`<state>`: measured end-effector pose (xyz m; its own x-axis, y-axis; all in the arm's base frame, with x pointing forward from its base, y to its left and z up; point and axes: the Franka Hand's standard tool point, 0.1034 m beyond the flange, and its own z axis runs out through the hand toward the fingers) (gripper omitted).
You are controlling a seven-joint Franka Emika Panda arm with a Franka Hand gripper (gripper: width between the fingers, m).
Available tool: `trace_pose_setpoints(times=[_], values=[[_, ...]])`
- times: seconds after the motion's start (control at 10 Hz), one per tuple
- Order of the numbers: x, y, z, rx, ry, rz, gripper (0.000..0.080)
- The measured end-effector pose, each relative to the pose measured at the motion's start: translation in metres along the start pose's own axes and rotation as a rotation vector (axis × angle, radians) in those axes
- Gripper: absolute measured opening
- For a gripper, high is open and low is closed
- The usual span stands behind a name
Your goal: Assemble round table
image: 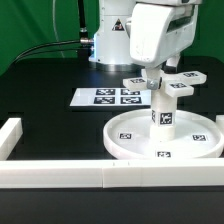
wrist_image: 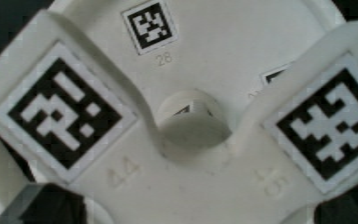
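The large rimmed disc point(image: 130, 143) lies flat on the table at the exterior view's right. The thick short cylinder point(image: 163, 113) stands upright on its centre hub. The flat cross-shaped piece point(image: 180, 85) rests level on top of the cylinder. My gripper point(image: 156, 77) comes down from above and is open at the cross-shaped piece. In the wrist view the cross-shaped piece point(wrist_image: 190, 125) fills the frame with its tags. My dark fingertips point(wrist_image: 30, 205) show on either side of one arm, with the gripper point(wrist_image: 197, 206) centred on it. The disc and cylinder are partly hidden there.
The marker board point(image: 108, 97) lies flat behind and to the exterior view's left of the disc. A long white wall bar point(image: 90, 176) runs along the front edge and another point(image: 10, 136) stands at the left. The robot base point(image: 108, 45) is at the back.
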<state>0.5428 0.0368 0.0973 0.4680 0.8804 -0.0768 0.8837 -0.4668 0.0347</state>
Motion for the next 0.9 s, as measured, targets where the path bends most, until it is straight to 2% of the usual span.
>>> trace_pose_setpoints(times=[0.2,0.3,0.4,0.5,0.6,0.9], values=[[-0.0011,-0.0005,0.0025,0.004,-0.003,-0.006,0.0649],[-0.0015,-0.0006,0.0028,0.004,-0.003,-0.006,0.0535],[-0.0008,0.0006,0.0023,-0.002,0.003,-0.001,0.0535],[-0.0007,0.0006,0.0023,-0.002,0.003,0.015,0.0446],[-0.0008,0.0007,0.0023,-0.002,0.003,0.013,0.0446],[-0.0003,-0.0002,0.0024,0.008,0.009,0.241,0.0446]])
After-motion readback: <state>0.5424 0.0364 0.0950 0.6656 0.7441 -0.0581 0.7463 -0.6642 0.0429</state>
